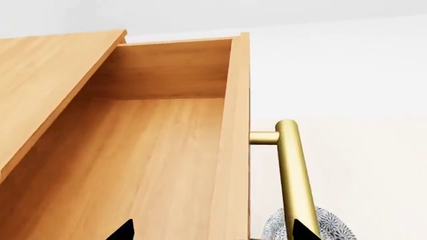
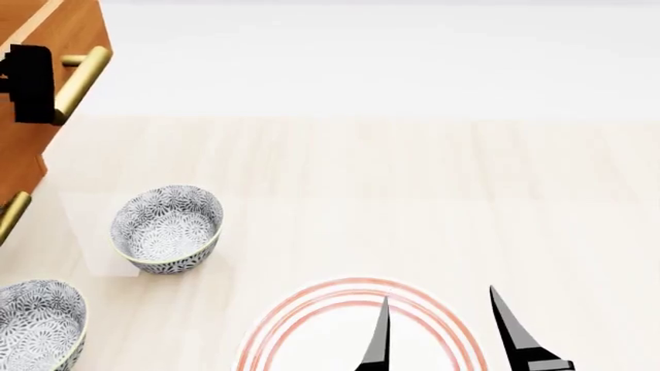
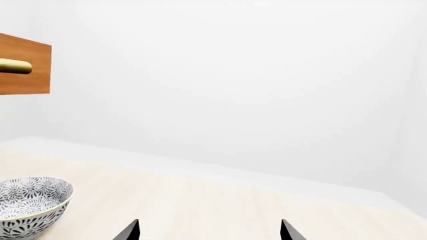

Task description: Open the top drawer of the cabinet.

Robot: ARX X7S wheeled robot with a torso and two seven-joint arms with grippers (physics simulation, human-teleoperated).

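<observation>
Where the top drawer [image 1: 167, 150] stands pulled out from the cabinet [image 2: 62, 31], its bare wooden floor shows between the left gripper [image 1: 212, 231] fingertips, which straddle the drawer front and its brass handle [image 1: 293, 175]; whether they press on it I cannot tell. Below hangs the lower handle [image 2: 12, 215]. Near it sit two patterned bowls [image 2: 167, 228]. The right gripper [image 2: 443, 332] fingers are spread wide and hold nothing, above a red-ringed plate [image 2: 299, 309].
</observation>
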